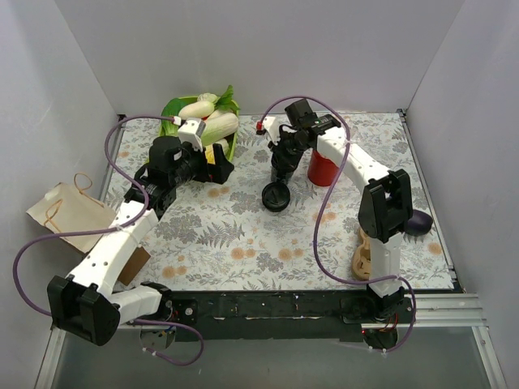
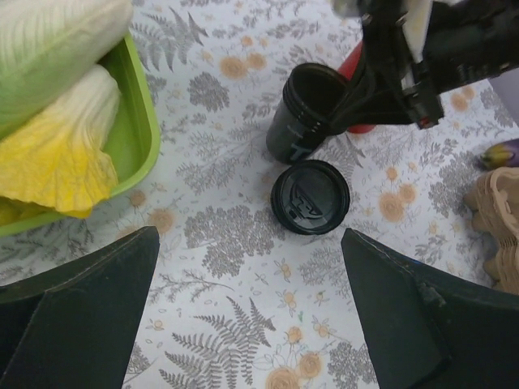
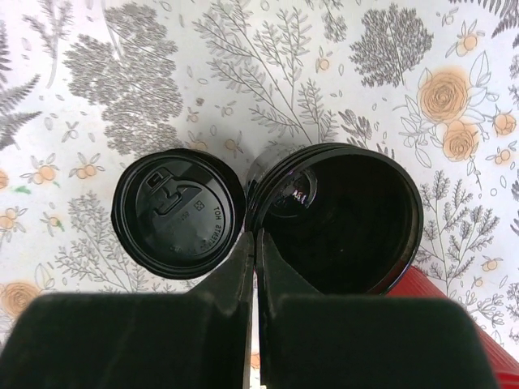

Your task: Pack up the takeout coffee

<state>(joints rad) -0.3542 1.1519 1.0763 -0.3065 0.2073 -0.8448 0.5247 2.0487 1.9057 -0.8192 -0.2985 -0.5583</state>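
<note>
The takeout coffee cup point(image 1: 283, 172) is black and has no lid on; its inside shows dark in the right wrist view point(image 3: 349, 219). Its round black sip lid point(image 1: 276, 197) lies flat on the table right beside it point(image 3: 178, 213). My right gripper point(image 3: 257, 243) is shut on the cup's rim, one finger inside and one outside the near wall. My left gripper point(image 2: 251, 300) is open and empty, hovering above the table short of the lid point(image 2: 310, 197) and the cup point(image 2: 304, 109). In the top view it point(image 1: 212, 166) is left of the cup.
A red cup point(image 1: 323, 168) stands just right of the black cup. A green tray point(image 1: 174, 109) of vegetables is at the back left. The tan pulp carrier point(image 1: 362, 255) and a dark purple object point(image 1: 418, 223) sit by the right arm. A brown paper bag point(image 1: 69, 212) lies at left.
</note>
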